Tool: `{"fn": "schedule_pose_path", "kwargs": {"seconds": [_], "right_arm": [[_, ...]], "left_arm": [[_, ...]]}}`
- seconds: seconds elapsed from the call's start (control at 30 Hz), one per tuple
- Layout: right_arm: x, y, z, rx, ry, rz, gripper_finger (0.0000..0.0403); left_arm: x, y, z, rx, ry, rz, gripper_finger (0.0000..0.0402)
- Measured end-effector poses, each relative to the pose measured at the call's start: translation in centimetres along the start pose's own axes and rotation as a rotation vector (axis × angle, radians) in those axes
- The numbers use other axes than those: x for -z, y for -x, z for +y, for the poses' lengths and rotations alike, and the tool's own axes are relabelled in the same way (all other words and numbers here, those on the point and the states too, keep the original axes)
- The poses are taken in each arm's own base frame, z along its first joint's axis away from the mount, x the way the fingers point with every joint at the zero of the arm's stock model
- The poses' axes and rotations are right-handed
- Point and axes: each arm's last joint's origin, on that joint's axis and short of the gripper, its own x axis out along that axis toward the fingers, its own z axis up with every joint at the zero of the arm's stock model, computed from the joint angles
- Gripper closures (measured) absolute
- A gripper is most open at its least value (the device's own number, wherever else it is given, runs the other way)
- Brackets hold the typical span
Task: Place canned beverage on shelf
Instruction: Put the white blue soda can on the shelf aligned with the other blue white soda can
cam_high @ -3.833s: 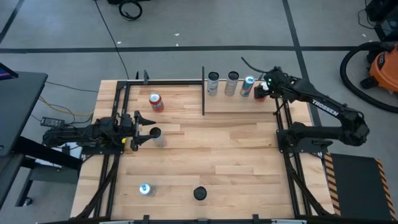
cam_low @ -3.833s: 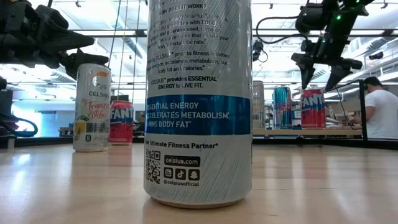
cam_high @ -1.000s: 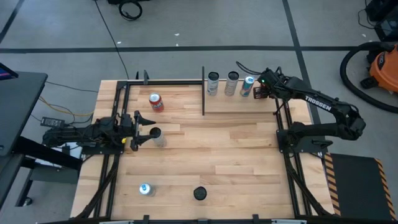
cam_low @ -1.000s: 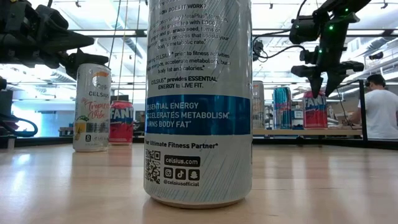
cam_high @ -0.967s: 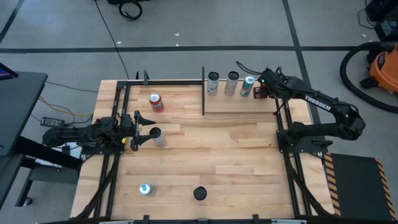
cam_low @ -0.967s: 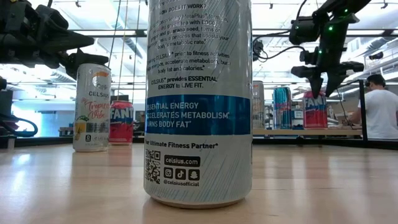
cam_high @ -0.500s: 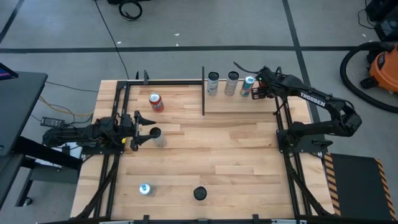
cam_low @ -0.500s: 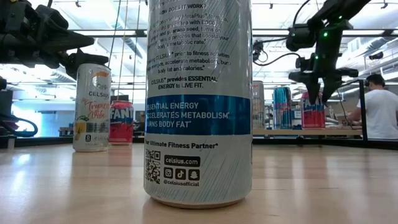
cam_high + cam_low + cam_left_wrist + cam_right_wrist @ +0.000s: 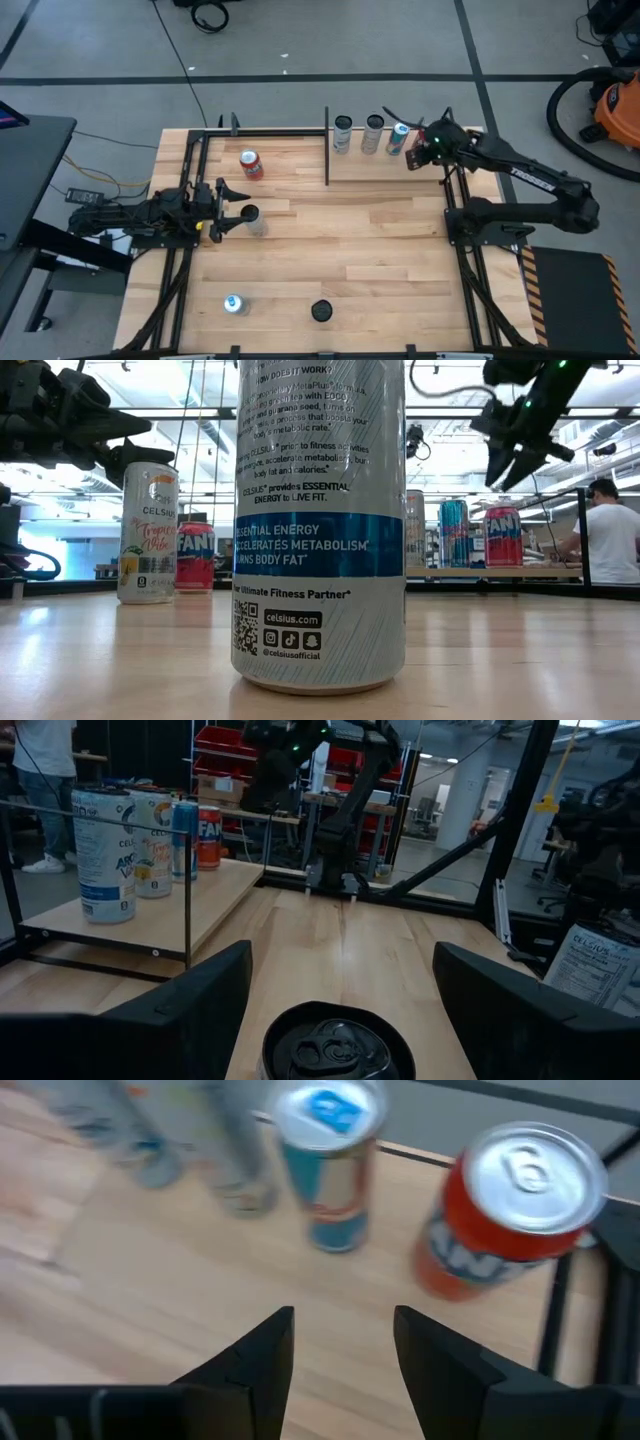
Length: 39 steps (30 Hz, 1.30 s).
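Right gripper hovers with jaws apart; left gripper waits, jaws spread.

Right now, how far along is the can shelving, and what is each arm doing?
Done: four cans stand on the shelf, the red Fanta can last in the row. In hand: right gripper hangs open and empty above them; left gripper is open around a can. Left: four cans on the tabletop.
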Motion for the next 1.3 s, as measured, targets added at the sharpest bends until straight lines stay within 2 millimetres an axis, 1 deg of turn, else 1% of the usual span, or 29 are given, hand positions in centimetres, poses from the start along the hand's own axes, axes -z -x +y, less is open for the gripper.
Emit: {"fn": "schedule_pose_path", "kwargs": {"seconds": [0.2,0.5,0.67,0.8,1.0,1.17,1.3], "right_arm": [[0.6,1.4,0.6,-0.09,0.032,-0.044,0.0221],[1.0,1.7,1.2,-0.13,0.068,-0.041,0.0221],[0.9,1.8,1.6,-0.137,0.076,-0.067,0.0222],[1.0,1.9,1.9,-0.154,0.087,-0.073,0.0221],[1.2,2.0,2.1,-0.13,0.143,-0.101,0.0221],[1.3,2.2,2.3,-0.108,0.202,-0.127,0.0221],[1.4,2.3,2.4,-0.083,0.226,-0.152,0.022]], "left_arm": [[0.0,0.0,0.0,0.0,-0.041,0.0,0.0088],[-0.2,0.0,0.0,-0.019,-0.045,0.004,0.0088],[-2.3,0.5,-0.2,-0.044,-0.044,-0.035,0.0088],[-3.1,0.5,-0.3,-0.055,0.015,0.017,0.0088],[-2.7,-0.4,-0.3,-0.093,0.111,0.097,0.0088],[-2.9,-1.1,-0.4,-0.09,0.181,0.071,0.0088],[-3.1,-1.5,-0.4,-0.087,0.182,0.059,0.0088]]}}
